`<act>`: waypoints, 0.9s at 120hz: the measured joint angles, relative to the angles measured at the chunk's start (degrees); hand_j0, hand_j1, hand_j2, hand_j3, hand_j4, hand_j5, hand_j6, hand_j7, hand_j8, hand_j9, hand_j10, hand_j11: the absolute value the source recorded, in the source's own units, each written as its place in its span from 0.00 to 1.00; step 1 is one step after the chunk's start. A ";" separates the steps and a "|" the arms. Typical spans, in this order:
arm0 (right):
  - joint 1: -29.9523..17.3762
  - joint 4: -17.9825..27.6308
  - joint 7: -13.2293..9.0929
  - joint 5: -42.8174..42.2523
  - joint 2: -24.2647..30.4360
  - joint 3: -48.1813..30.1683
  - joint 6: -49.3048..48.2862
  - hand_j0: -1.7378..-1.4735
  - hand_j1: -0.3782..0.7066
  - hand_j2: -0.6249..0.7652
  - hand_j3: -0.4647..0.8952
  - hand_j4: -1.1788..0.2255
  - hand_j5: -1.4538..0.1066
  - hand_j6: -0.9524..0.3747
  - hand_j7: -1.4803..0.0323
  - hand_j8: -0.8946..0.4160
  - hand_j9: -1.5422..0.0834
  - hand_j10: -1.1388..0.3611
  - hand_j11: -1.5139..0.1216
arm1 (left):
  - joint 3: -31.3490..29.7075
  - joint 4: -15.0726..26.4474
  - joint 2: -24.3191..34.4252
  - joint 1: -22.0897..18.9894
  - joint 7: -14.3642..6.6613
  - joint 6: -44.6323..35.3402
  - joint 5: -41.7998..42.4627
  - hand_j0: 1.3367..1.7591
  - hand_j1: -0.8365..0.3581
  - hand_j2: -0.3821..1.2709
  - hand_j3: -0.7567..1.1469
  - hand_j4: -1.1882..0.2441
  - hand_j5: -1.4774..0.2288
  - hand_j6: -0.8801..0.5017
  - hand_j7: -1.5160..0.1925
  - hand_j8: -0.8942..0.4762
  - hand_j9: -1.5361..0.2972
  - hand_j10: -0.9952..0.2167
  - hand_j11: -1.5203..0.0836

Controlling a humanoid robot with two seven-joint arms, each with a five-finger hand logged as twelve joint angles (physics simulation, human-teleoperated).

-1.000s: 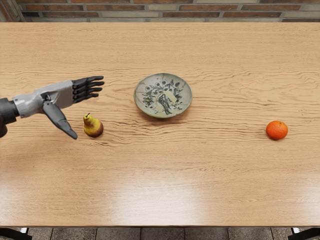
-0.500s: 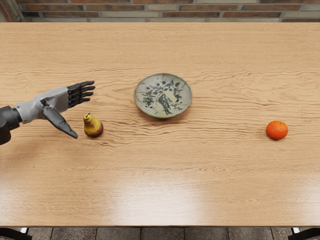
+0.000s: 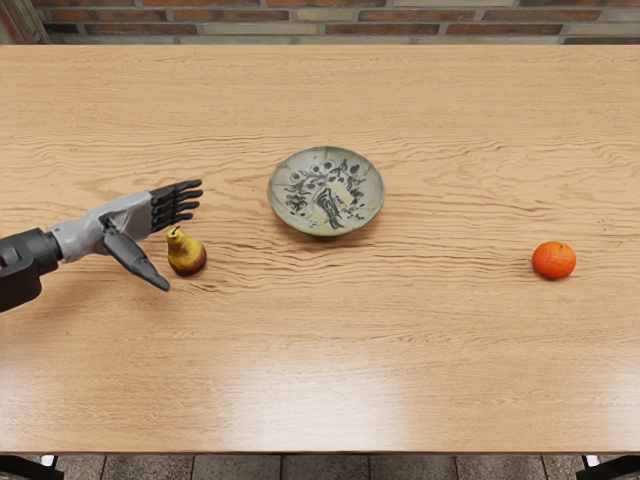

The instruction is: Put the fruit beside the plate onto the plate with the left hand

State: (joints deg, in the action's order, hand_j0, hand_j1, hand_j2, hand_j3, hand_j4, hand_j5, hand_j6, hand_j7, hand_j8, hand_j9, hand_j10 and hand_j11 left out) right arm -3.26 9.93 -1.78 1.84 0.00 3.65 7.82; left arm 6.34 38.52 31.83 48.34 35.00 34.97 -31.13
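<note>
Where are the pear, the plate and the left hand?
pear [image 3: 187,255]: head view, on its rounded lower body.
plate [image 3: 376,188]: head view, on its right rim.
left hand [image 3: 135,218]: head view, on its grey back.

Small round orange fruit [image 3: 554,260] resting on the right side of a wide light-wood table with wavy grain [image 3: 400,350], faint shadow beneath it. Broad pale glare across the tabletop's near half. Beyond the far edge, strip of red-brown brick wall [image 3: 300,20]; below the near edge, grey paved floor [image 3: 320,467] and dark table legs [image 3: 610,467] at both corners.
</note>
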 joint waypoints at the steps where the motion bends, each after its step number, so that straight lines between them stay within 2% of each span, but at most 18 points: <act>1: 0.00 0.00 0.00 0.00 0.00 0.00 0.00 0.30 0.06 0.45 0.34 0.82 0.91 0.70 0.95 0.66 0.93 0.74 0.90 | 0.00 -0.01 -0.09 0.00 0.00 0.00 0.00 0.76 0.99 0.23 0.40 0.83 0.87 0.64 0.89 0.65 0.84 0.82 0.95; 69: -0.01 0.00 0.00 0.00 0.00 0.01 0.00 0.30 0.06 0.45 0.34 0.82 0.91 0.70 0.95 0.66 0.93 0.74 0.90 | -0.12 0.59 -1.86 -1.15 0.00 0.00 -0.43 0.76 0.99 0.23 0.40 0.83 0.86 0.63 0.88 0.65 0.83 0.82 0.94; 108: -0.01 0.00 -0.03 0.00 0.00 0.01 0.00 0.30 0.06 0.45 0.34 0.82 0.91 0.70 0.95 0.66 0.93 0.74 0.90 | 0.86 1.56 -1.78 -1.14 0.00 0.00 -0.11 0.76 0.93 0.24 0.40 0.78 0.81 0.59 0.84 0.60 0.79 0.76 0.89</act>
State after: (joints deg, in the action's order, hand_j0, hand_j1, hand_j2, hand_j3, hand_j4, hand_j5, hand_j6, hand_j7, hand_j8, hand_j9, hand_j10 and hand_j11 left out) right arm -3.27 9.93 -1.81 1.84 0.00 3.66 7.82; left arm 7.20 40.09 30.05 47.19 35.00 34.97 -31.25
